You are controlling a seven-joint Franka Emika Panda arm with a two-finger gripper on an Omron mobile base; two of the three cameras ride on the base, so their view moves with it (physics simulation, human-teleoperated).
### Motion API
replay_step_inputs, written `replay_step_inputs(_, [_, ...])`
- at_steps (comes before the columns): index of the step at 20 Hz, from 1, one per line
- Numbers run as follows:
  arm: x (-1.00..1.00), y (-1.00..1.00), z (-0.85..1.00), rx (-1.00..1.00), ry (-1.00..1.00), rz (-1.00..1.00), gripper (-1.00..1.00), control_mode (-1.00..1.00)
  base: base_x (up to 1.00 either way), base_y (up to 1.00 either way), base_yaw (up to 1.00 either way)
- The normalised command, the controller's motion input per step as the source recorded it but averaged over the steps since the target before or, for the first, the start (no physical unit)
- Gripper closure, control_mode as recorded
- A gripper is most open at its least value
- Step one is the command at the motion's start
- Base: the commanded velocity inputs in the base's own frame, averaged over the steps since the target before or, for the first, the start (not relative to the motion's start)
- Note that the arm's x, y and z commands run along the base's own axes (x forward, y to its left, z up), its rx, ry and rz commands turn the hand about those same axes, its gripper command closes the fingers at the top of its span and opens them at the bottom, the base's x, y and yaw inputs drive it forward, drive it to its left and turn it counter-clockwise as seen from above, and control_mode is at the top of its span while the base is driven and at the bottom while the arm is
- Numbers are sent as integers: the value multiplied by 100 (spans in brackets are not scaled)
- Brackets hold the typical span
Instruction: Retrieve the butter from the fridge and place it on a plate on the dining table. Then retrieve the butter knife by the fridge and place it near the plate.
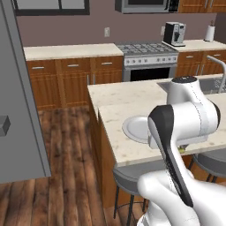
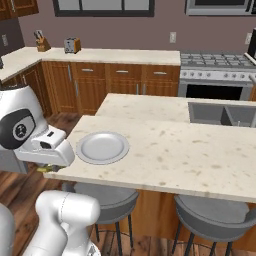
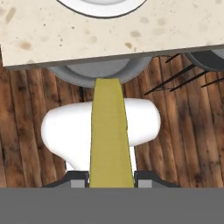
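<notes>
In the hand view my gripper (image 3: 111,177) is shut on the butter (image 3: 109,131), a yellow-olive stick that runs up from between the finger tips. The hand hangs just off the near edge of the dining table (image 3: 65,35), above a stool. The plate (image 3: 103,5) lies a little way in from that edge. From the right base view the plate (image 2: 102,147) is just right of my hand, and a sliver of butter (image 2: 45,169) shows under it. The fridge (image 1: 17,110) stands at the left with its grey door swung open. The butter knife is out of view.
Grey stools (image 2: 105,197) (image 2: 215,212) stand under the table's near edge. A sink (image 2: 222,114) is set into the table's far right. Wall counters and a stove (image 1: 145,48) line the back. Wood floor lies open between fridge and table.
</notes>
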Motion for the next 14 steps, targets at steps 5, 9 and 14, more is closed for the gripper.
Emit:
replay_step_inputs(5, [0,0,0,0,0,0,100,100,0,0,0])
replay_step_inputs(9, [0,0,0,0,0,0,100,-100,0,0,0])
replay_step_inputs(14, [1,-4,10,-1,-17,3,100,-100,0,0,0])
